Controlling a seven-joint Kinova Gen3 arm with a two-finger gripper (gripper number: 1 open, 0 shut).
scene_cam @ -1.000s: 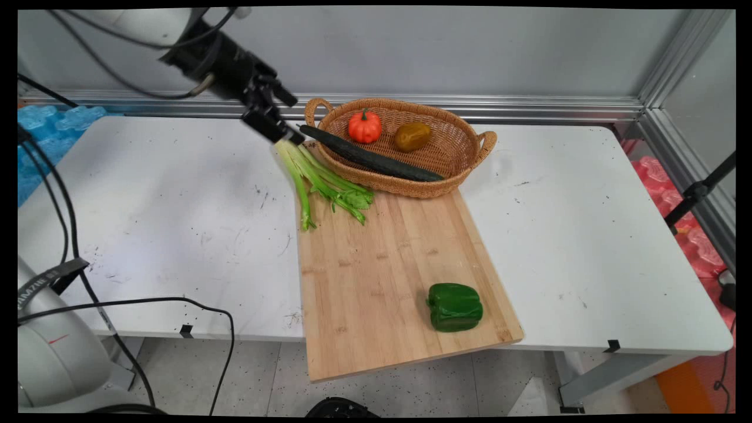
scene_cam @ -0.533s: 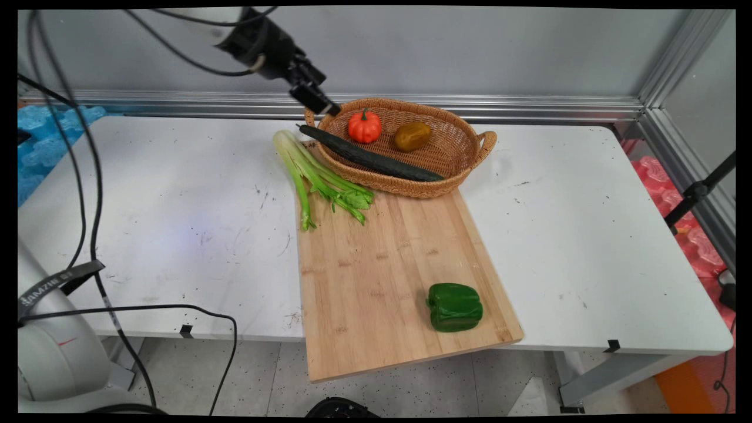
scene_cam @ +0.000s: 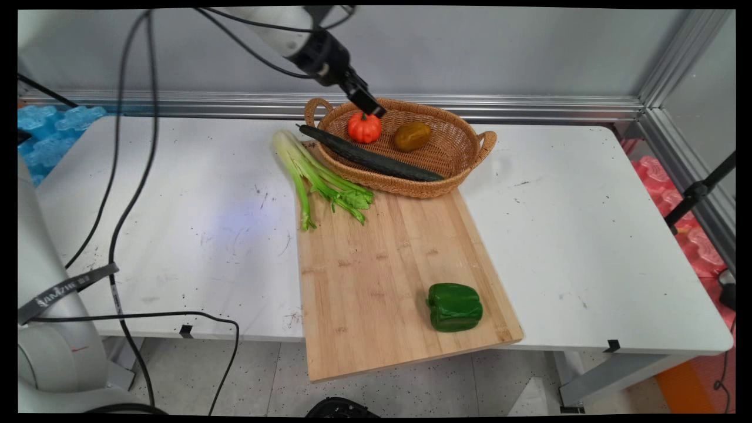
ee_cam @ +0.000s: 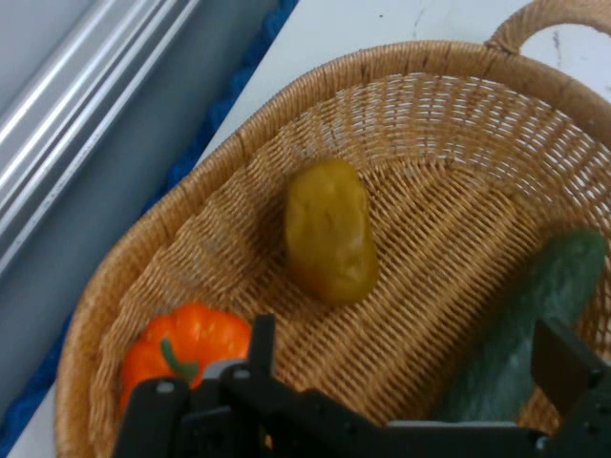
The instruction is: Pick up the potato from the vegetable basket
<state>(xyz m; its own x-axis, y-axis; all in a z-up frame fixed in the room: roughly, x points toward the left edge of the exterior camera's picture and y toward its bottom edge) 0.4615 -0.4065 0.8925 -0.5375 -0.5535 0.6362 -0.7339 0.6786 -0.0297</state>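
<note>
Gripper [scene_cam: 371, 110] hangs over the far left part of the wicker basket [scene_cam: 464, 154], right above the small orange pumpkin [scene_cam: 364, 127]; in the hand view its two fingers stand wide apart with nothing between them. Basket also holds a yellow-brown potato-like piece [scene_cam: 412, 136], and a long dark cucumber [scene_cam: 369, 159] lies across its near rim with its tip sticking out left. Celery [scene_cam: 317, 176] lies on the wooden cutting board [scene_cam: 388, 276] just left of the basket, green bell pepper [scene_cam: 454, 306] near the board's front right corner.
</note>
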